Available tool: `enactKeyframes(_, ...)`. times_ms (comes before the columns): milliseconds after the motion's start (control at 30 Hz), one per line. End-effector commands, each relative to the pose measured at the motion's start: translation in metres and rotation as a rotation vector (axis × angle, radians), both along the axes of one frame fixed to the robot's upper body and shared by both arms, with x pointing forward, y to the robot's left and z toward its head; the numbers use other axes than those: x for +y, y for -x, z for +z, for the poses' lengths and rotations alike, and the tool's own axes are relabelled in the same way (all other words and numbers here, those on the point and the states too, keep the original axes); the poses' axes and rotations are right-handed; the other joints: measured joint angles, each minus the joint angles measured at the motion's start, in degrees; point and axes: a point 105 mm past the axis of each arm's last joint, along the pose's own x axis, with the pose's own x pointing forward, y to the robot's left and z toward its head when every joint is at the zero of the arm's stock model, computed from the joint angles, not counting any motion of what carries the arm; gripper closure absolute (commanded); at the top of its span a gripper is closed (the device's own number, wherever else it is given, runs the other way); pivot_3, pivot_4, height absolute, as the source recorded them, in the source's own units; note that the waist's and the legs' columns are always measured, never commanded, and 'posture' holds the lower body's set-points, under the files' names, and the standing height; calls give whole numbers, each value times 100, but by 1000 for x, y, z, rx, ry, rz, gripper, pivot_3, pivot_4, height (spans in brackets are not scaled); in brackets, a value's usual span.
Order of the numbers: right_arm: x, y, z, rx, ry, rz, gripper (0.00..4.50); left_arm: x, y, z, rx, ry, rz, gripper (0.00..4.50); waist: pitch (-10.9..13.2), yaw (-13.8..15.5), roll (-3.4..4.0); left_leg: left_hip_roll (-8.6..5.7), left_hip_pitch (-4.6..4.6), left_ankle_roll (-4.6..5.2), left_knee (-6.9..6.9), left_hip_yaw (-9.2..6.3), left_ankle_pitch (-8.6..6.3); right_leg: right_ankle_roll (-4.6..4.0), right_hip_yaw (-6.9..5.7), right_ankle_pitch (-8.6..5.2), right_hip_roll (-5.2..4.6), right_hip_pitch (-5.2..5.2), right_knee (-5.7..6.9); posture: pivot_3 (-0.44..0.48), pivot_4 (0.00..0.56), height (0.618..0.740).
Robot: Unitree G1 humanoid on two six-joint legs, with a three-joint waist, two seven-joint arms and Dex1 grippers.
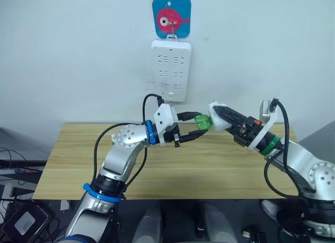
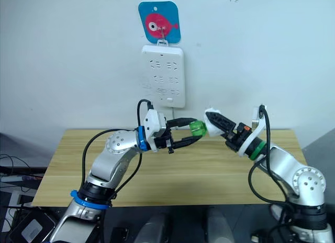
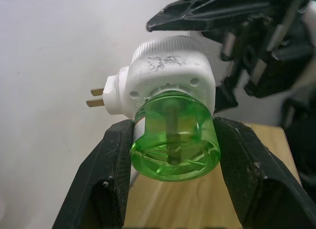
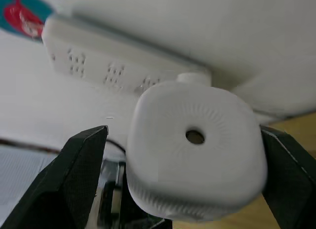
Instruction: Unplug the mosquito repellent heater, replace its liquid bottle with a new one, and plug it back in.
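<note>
Holding the mosquito repellent heater (image 1: 217,114) unplugged in midair above the bench (image 1: 220,164), below the power strip (image 1: 171,70). Right gripper (image 1: 215,116) fingers pinching its white rounded matte shell; left gripper (image 1: 198,126) fingers clamping the green translucent liquid bottle (image 3: 174,140), glossy and round, seated in the heater base. Likely bottle-swap step; next needing a twist or pull apart, whether removing or seating unclear.

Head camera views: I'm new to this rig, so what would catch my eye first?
The green liquid bottle, held between both grippers above the wooden table, still attached to the white mosquito repellent heater. The left gripper clamps the bottle, the right gripper the heater. Behind, a white power strip hangs under a fish hook.
</note>
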Motion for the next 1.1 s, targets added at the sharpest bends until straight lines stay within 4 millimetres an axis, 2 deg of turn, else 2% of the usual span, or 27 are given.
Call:
enactKeyframes(33, 1, 18, 3, -23, 24, 248, 45, -2, 16, 3, -63, -53, -142, 2283, 1, 2, 1, 0, -1, 3, 0, 2, -1, 0, 1, 0, 0, 0, 0, 24, 239, 740)
enactKeyframes(167, -5, 26, -10, 71, 95, 415, 45, 2, 29, -9, -90, -143, -238, 2283, 8, 18, 7, -2, -2, 10, 2, 6, 0, -1, 6, 0, -3, 1, -1, 47, 240, 740)
enactKeyframes(400, -12, 27, -7, 121, 101, 507, 45, 4, 29, -10, -100, -138, -226, 2283, 10, 83, 4, -1, -6, 12, 3, -1, -1, 0, 0, 0, -3, 2, -8, 57, 242, 740)
enactKeyframes(1033, -14, 19, -4, 122, 140, 508, 45, 2, 25, -5, -117, -112, -197, 2283, 15, 166, -1, -1, -13, 13, 4, -5, -1, 0, -2, 1, -4, 2, -20, 60, 252, 740)
enactKeyframes(1100, -15, 20, -6, 124, 156, 508, 422, 2, 25, -4, -119, -111, -196, 2283, 15, 167, -1, -1, -13, 13, 4, -5, -1, 0, -2, 1, -4, 2, -20, 59, 251, 740)
